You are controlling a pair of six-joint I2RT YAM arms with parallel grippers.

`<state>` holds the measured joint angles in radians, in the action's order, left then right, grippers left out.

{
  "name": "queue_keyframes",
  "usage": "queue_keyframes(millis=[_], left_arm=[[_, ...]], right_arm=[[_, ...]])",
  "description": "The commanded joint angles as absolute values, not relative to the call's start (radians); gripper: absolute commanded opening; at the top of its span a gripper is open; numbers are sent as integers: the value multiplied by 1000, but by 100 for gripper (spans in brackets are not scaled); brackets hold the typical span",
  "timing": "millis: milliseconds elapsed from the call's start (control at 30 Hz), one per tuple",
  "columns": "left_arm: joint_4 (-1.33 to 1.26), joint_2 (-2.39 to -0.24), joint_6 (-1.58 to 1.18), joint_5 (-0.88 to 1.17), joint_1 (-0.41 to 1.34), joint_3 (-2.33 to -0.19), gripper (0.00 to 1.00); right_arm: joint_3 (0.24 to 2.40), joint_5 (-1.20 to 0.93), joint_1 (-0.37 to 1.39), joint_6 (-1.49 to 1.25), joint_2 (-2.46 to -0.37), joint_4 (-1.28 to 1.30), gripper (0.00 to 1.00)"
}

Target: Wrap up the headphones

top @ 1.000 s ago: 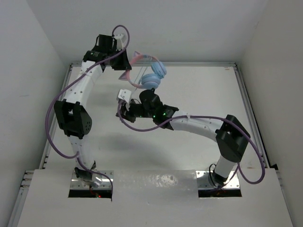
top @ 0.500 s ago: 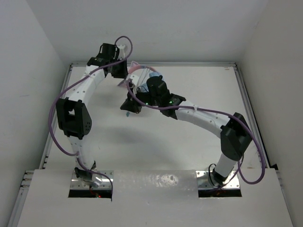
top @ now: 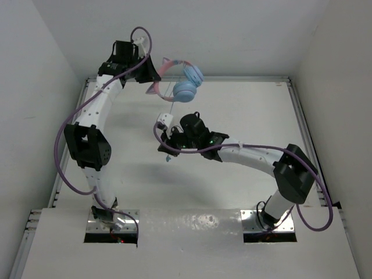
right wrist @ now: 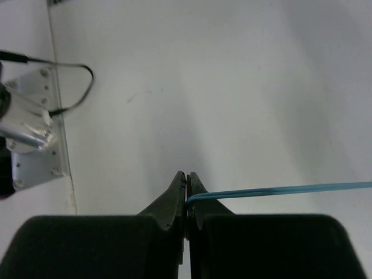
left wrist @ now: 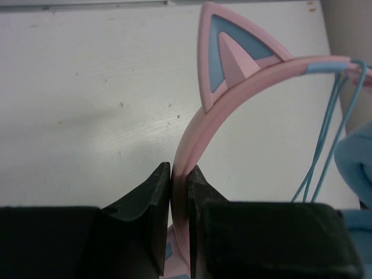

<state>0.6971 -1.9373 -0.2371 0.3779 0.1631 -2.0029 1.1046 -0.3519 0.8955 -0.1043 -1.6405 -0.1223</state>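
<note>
**Over the back of the counter, headphones held between two claws**

Over the back of the counter [top: 250, 110], a little left of the middle, the left claw [left wrist: 179, 171] is clamped on the pink headband [left wrist: 200, 125] of the headphones [top: 185, 81]. Its jaws press against either side of the band, just below a cat-ear point [left wrist: 229, 52]. The headphones are held up clear of the counter, and the two light blue ear cups [top: 185, 90] sit to the right of that claw in the top view. From the cups the thin pale blue cable [top: 170, 110] drops toward the middle of the counter. There the right claw [right wrist: 186, 180] is pinched together on it. In the right wrist view the cable leaves the closed tips and runs in a straight, taut line to the right edge
</note>
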Motion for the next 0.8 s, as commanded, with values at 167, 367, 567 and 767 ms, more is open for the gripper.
queue_keyframes(millis=[167, 367, 567, 767], left_arm=[[604, -1899, -382, 508, 152, -2111, 0], [591, -1896, -422, 560, 153, -2100, 0], [586, -1887, -393, 607, 153, -2063, 0], [623, -1884, -283, 627, 153, -2008, 0]], right_arm=[[966, -166, 913, -8, -1631, -245, 0], [1098, -201, 910, 26, -1752, -193, 0], [1212, -282, 910, 17, -1839, -201, 0], [1368, -344, 902, 40, -1884, -152, 0]])
